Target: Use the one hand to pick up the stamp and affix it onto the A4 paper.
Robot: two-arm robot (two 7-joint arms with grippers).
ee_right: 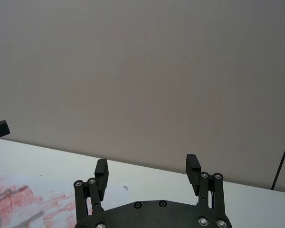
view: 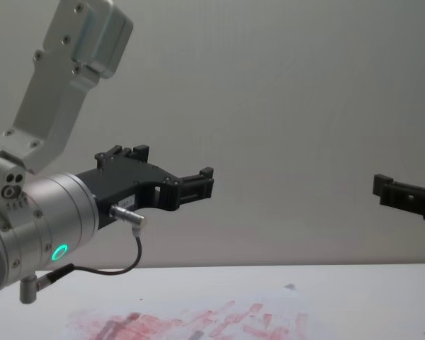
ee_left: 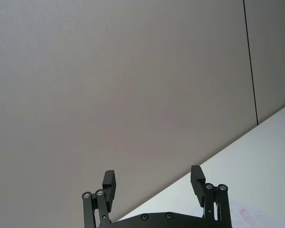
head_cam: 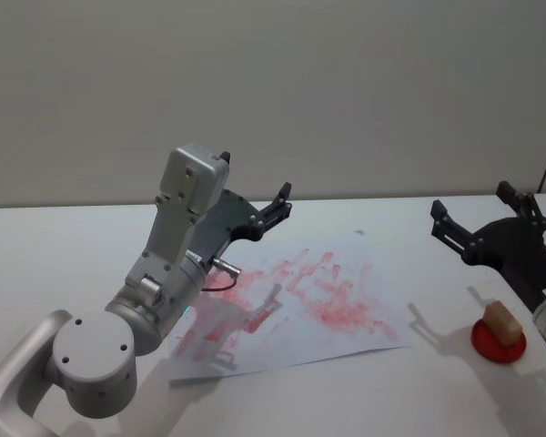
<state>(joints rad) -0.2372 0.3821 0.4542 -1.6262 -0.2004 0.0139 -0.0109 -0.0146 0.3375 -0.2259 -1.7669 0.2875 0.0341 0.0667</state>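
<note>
The right gripper (ee_right: 147, 161) is hovering spread and empty. Below it, the small tan wooden stamp (head_cam: 503, 321) is sitting, seemingly upright, on a round red ink pad (head_cam: 488, 344). It should be descending squarely, straddling the block. The white, red-smudged A4 paper (head_cam: 373, 259) is lying leftward, beneath the spread left gripper (ee_left: 152, 173).

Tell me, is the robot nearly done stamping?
The A4 paper already carries many red prints. Nothing is in hand: the right gripper and left gripper hang open and empty above the table. The stamp sits on its red pad, not yet picked up or pressed.
</note>
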